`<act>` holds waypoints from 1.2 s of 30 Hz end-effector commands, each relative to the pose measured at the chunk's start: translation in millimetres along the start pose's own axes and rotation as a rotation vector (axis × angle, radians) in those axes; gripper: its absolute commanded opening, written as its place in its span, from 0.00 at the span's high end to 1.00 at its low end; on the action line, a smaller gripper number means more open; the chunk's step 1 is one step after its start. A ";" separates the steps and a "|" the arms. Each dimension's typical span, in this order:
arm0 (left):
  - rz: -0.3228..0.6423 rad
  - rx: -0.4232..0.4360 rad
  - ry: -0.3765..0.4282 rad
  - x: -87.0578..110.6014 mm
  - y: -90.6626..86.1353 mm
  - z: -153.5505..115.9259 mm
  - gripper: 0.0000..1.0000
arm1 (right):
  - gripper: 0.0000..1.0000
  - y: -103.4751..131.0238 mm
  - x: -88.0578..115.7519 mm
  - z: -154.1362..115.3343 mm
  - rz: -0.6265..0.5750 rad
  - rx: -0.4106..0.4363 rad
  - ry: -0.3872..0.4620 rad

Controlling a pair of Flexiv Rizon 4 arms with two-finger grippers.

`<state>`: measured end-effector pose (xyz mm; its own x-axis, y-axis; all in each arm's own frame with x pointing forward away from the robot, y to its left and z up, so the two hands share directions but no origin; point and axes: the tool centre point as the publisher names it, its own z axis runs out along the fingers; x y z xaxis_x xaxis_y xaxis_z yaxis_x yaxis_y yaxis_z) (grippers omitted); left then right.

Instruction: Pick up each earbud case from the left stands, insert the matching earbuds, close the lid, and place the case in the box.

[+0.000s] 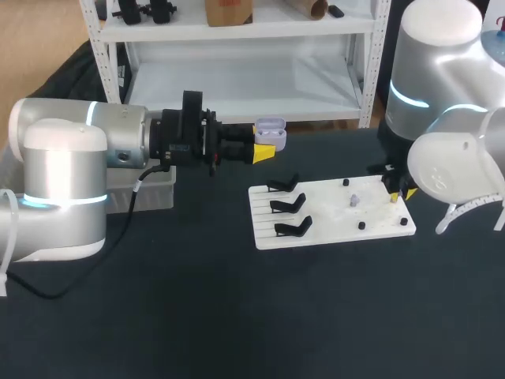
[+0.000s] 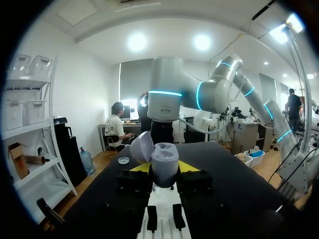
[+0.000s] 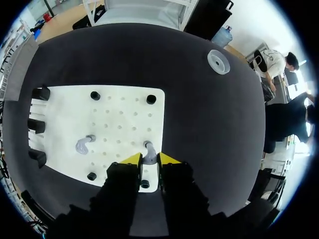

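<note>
My left gripper [image 1: 266, 150] is shut on a pale lavender earbud case [image 1: 270, 131], held in the air behind the white board [image 1: 331, 225]. In the left wrist view the case [image 2: 164, 160] stands between the yellow tips with its lid [image 2: 141, 147] hinged open. The three black stands [image 1: 288, 205] on the board's left side carry nothing. My right gripper [image 3: 149, 159] points down at the board's right edge, its fingers closed on a translucent earbud [image 3: 149, 152] that rests on the board. A second earbud [image 3: 83, 145] lies mid-board, apart from it.
A grey box [image 1: 158, 193] sits at the table's left, partly hidden by my left arm. Small black pegs [image 3: 151, 99] stick up from the board. A clear round disc [image 3: 218, 60] lies on the dark tabletop beyond the board.
</note>
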<state>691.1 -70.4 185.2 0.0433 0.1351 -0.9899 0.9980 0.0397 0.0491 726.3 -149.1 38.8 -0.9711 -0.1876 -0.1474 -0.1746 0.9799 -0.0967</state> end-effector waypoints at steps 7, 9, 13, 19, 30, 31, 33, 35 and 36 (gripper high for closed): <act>0.001 0.001 -0.002 0.6 0.6 0.1 1.00 | 1.00 7.2 22.6 -55.9 -0.088 0.005 -0.065; 0.001 0.001 -0.002 0.6 0.6 0.1 1.00 | 1.00 10.5 25.7 -65.0 -0.106 0.002 -0.066; 0.001 0.001 -0.002 0.6 0.6 0.1 1.00 | 1.00 16.5 34.7 -80.6 -0.133 -0.013 -0.060; 0.001 0.001 -0.002 0.6 0.6 0.1 1.00 | 1.00 30.4 48.8 -96.9 -0.183 -0.037 -0.068; 0.001 0.001 -0.002 0.6 0.6 0.1 1.00 | 1.00 32.5 49.3 -102.3 -0.201 -0.047 -0.088; 0.001 0.001 -0.002 0.6 0.6 0.1 1.00 | 1.00 32.5 49.3 -102.3 -0.201 -0.047 -0.088; 0.001 0.001 -0.002 0.6 0.6 0.1 1.00 | 1.00 32.5 49.3 -102.3 -0.201 -0.047 -0.088; 0.001 0.001 -0.002 0.6 0.6 0.1 1.00 | 1.00 32.5 49.3 -102.3 -0.201 -0.047 -0.088; 0.001 0.001 -0.002 0.6 0.6 0.1 1.00 | 1.00 39.2 46.8 -102.9 -0.164 -0.049 -0.073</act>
<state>691.1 -70.4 185.2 0.0433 0.1351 -0.9899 0.9980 0.0395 0.0490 657.8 -118.4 129.5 -0.9009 -0.3793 -0.2109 -0.3707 0.9253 -0.0806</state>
